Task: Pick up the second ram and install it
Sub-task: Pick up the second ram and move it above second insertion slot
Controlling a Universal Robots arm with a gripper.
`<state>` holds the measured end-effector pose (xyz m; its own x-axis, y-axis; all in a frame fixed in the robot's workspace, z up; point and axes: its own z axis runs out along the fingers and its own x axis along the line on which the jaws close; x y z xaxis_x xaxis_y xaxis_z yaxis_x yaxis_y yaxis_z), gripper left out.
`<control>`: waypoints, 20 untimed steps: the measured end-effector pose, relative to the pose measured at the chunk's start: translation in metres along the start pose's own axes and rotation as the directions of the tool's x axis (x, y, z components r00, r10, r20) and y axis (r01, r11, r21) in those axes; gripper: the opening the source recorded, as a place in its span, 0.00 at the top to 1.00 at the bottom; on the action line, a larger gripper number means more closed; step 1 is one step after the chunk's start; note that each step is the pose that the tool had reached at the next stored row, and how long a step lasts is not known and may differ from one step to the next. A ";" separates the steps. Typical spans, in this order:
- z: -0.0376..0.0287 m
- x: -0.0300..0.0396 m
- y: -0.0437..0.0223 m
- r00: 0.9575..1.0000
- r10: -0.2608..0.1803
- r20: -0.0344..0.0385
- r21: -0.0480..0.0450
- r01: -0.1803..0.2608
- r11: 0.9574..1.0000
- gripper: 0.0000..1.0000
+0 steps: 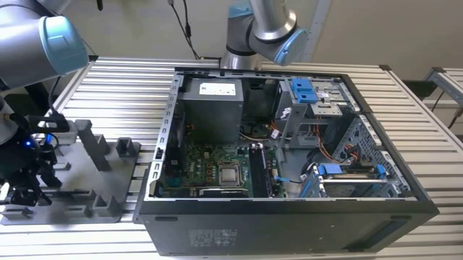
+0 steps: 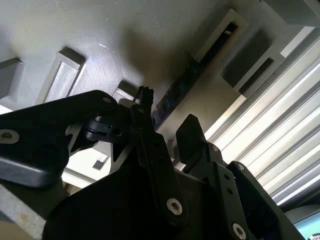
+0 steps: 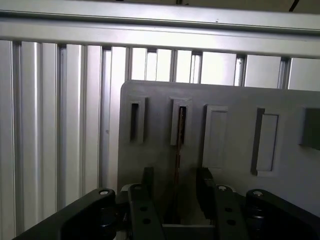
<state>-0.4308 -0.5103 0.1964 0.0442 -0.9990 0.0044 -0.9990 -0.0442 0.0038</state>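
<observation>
Black finger links of the gripper (image 3: 176, 175) sit nearest my first wrist camera, and I log them as spread. One finger stands on each side of the second ram (image 3: 177, 161), with a sliver of grey showing between the stick and each finger. No pinch is made.

The second ram stands on edge in a slot of the grey fixture (image 3: 235, 100). From the wrist I see it as a thin dark line running straight away. The second wrist view agrees: the stick runs lengthwise from between the fingers out to the far end of its slot.

Finding: its long axis lies along the slot, square to the line on which the fingers close, so its flat sides face the pads. As far as I can judge, the gripper straddles the middle rather than an end.

Beyond the fixture lies the slatted aluminium table (image 3: 50, 125). In the exterior view the gripper hangs over the fixture at that view's left, well apart from the open computer case (image 1: 289, 222).
</observation>
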 end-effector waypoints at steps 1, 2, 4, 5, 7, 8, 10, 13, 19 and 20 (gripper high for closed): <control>0.0000 0.0000 0.0000 1.000 0.000 0.000 0.000 0.000 1.000 0.52; 0.0000 0.0000 0.0000 1.000 0.000 0.000 0.000 0.000 1.000 0.52; 0.0001 0.0000 0.0000 1.000 0.000 0.000 0.000 0.000 1.000 0.52; 0.0001 0.0000 0.0000 1.000 0.000 0.000 0.001 0.000 1.000 0.52; 0.0001 0.0000 0.0000 1.000 0.000 0.000 0.001 0.000 1.000 0.52; 0.0001 0.0000 0.0000 1.000 0.000 0.000 0.001 0.000 1.000 0.55; 0.0001 0.0000 0.0000 1.000 0.000 0.000 0.001 0.000 1.000 0.61; 0.0001 0.0000 0.0000 1.000 0.000 0.000 0.001 0.000 1.000 0.67; 0.0001 0.0000 0.0000 1.000 0.000 0.000 0.001 0.000 1.000 0.67; 0.0001 0.0000 0.0000 1.000 0.000 0.000 0.001 0.000 1.000 0.70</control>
<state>-0.4308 -0.5104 0.1962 0.0443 -0.9990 0.0044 -0.9990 -0.0443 0.0025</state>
